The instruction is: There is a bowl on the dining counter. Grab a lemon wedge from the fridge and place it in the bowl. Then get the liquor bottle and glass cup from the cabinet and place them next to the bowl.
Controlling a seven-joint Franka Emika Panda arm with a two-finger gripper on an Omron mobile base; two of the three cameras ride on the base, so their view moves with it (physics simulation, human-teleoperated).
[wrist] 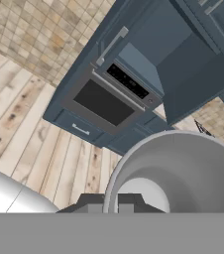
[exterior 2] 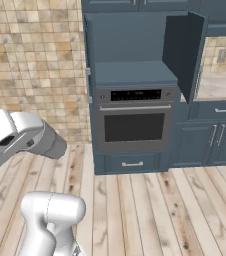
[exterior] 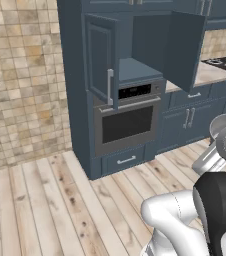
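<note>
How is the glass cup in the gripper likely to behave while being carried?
The glass cup looks rigid and smooth, so probably slippery. The gripper seems to pinch only its rim wall, so it may tilt or slip if jolted. Its thin wall suggests light but fragile if dropped.

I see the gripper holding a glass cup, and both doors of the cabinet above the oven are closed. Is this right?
Not quite. The gripper does hold the glass cup, but the cabinet doors above the oven stand open, not closed. The right base view shows its bare shelf.
</note>
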